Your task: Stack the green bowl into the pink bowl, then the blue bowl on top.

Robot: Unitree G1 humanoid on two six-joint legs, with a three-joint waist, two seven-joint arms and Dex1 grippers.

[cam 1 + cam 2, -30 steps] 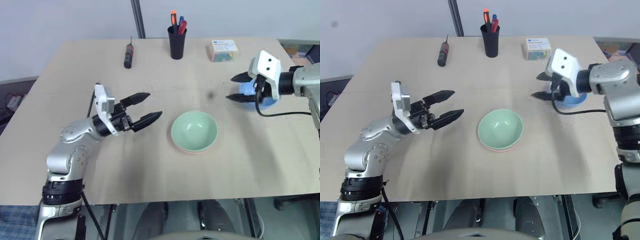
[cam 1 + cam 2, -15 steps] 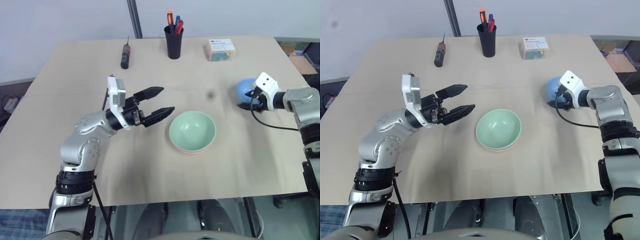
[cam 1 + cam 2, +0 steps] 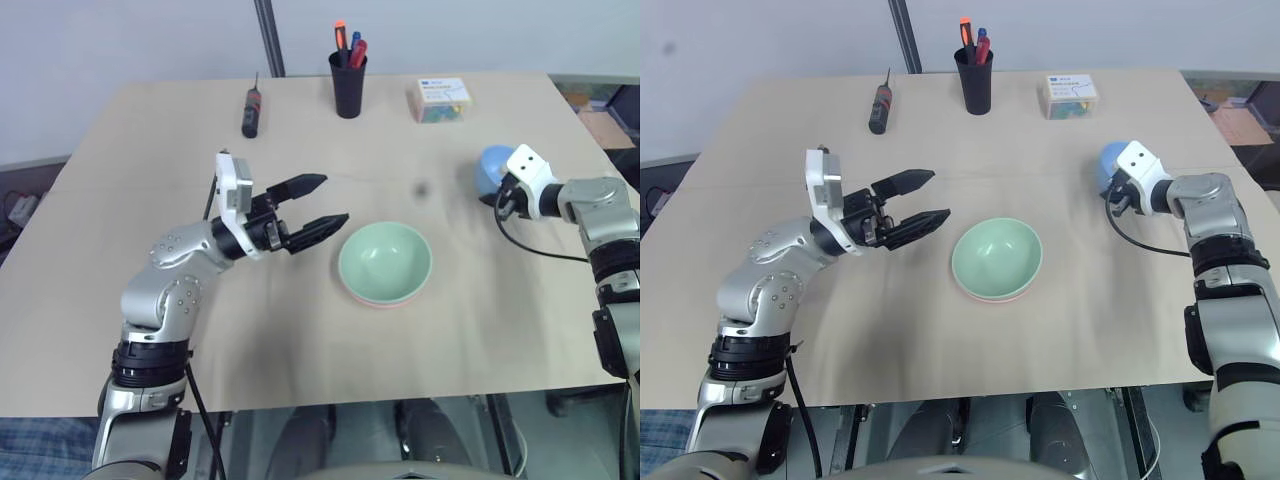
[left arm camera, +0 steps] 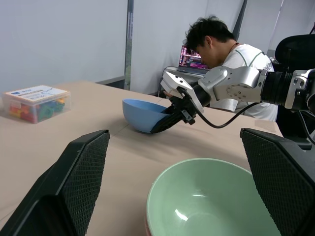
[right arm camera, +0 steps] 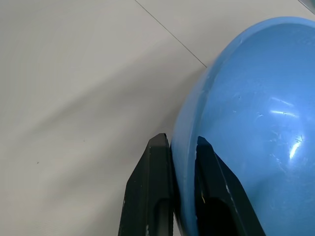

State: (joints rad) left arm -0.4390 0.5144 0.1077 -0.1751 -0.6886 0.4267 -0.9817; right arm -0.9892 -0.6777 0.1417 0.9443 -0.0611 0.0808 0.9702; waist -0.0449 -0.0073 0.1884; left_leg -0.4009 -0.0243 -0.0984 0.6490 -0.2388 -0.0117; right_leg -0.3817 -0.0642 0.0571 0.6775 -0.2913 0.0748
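Note:
The green bowl (image 3: 385, 262) sits nested in the pink bowl (image 3: 386, 303) at the table's middle; only a thin salmon edge of the pink bowl peeks out under it. Just left of them my left gripper (image 3: 336, 199) hovers open, holding nothing, its fingers pointing at the pair. At the right side of the table the blue bowl (image 3: 490, 166) rests slightly tilted. My right gripper (image 5: 179, 142) is shut on its near rim, one finger outside the wall and one inside. The left wrist view shows the same grip on the blue bowl (image 4: 140, 114).
At the back of the table stand a black pen cup (image 3: 348, 85), a screwdriver (image 3: 250, 110) and a clear box of coloured pieces (image 3: 442, 100). A person (image 4: 216, 44) sits beyond the table's right edge.
My right gripper came down from above the blue bowl and closed on its rim. The camera shifted early on; the left gripper stayed open and moved slightly right.

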